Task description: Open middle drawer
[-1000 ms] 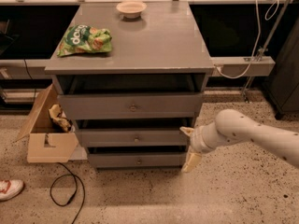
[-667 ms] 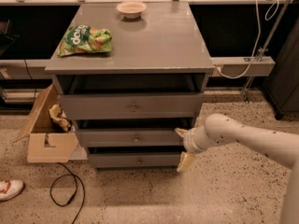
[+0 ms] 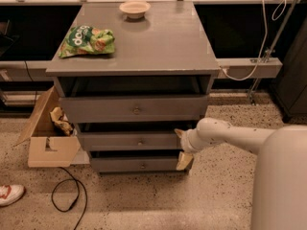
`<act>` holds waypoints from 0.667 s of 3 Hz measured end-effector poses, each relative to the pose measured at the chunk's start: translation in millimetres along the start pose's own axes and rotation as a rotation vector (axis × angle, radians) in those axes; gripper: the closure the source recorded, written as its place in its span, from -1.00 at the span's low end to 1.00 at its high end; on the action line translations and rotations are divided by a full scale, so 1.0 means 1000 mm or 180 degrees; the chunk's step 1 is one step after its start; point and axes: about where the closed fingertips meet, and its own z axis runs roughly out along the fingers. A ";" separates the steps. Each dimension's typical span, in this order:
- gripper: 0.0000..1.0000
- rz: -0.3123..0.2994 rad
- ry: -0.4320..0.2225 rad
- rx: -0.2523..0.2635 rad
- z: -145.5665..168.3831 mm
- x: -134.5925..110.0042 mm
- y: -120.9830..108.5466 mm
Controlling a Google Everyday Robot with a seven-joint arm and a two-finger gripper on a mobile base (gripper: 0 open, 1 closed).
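Currently the gripper (image 3: pixel 182 146), claw spread and empty, sits 3 o'clock of the knob (image 3: pixel 140 141) on the middle drawer (image 3: pixel 110 142); risk: pulling at that end may skew and jam it.

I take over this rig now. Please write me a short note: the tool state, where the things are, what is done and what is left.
The tool is open, at the right end of the middle drawer, with its fingers spread vertically. I cannot tell whether it touches.
The middle drawer sits between the top drawer and the bottom drawer. Its knob is free.
Done: the tool is at the drawer.
Left: grip the drawer and pull it out. It does not look open.
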 end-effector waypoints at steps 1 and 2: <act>-1.00 -0.0103 0.0187 0.0179 0.013 -0.007 -0.022; -1.00 -0.0160 0.0267 0.0209 0.025 -0.013 -0.033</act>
